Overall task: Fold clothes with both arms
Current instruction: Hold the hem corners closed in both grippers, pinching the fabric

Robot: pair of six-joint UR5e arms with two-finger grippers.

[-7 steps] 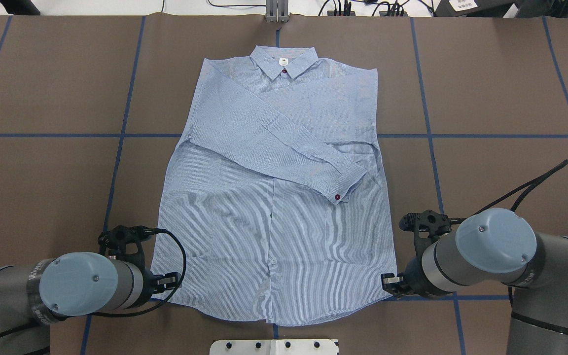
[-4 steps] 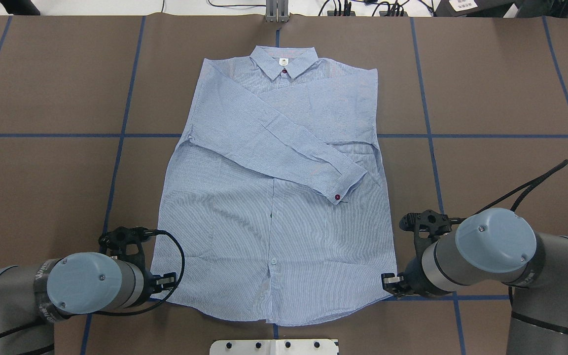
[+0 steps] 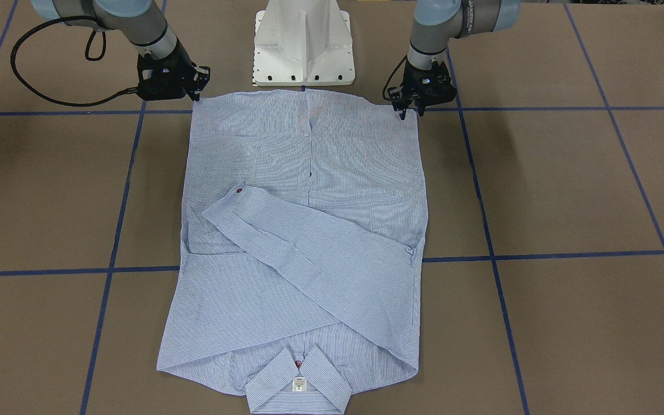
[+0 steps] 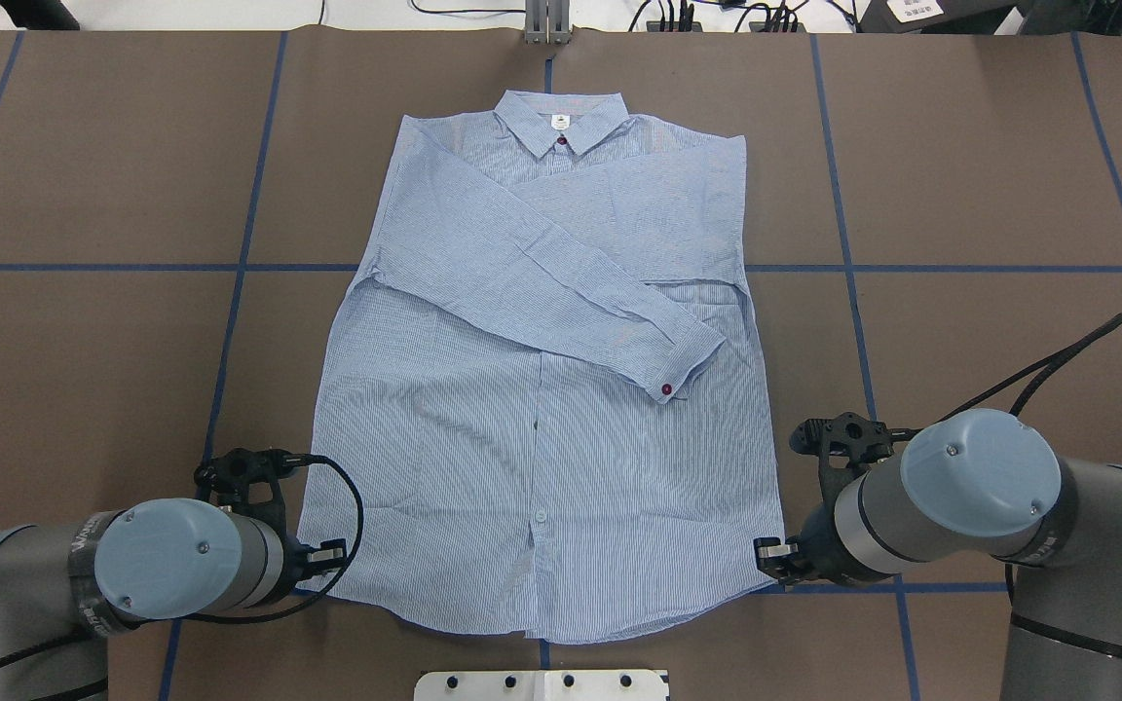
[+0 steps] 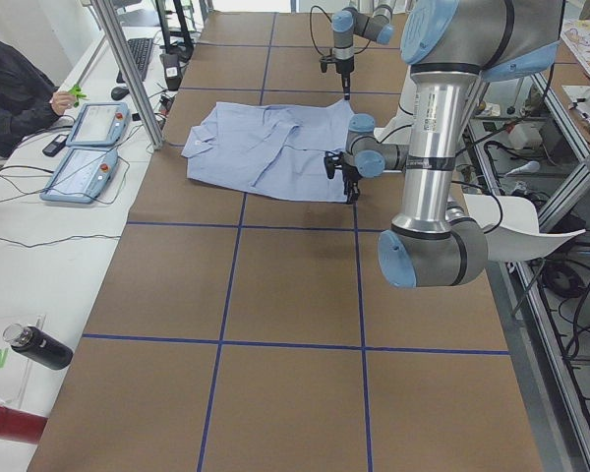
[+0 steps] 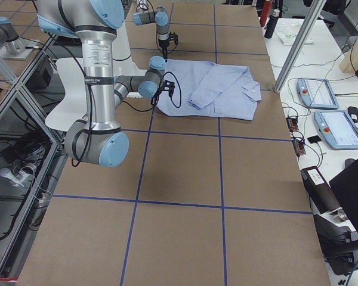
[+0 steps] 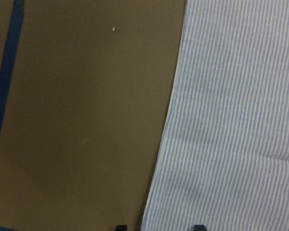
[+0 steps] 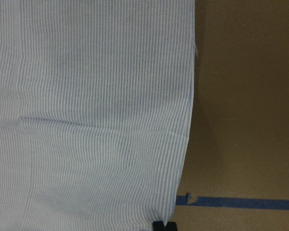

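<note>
Grippers, two. We log the left gripper (image 4: 332,555) with fingers (image 7: 198,227) wide apart, straddling the shirt (image 4: 542,467) at its near left hem edge and gripping nothing. The right gripper (image 4: 766,557) has its fingertips together, pinched on the near right hem corner. Shirt flat on table (image 4: 84,341), long axis near-to-far, collar (image 4: 561,122) pointing far.

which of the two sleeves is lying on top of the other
The diagonal sleeve ending in the red-buttoned cuff; the other sleeve lies crosswise and passes under it.
</note>
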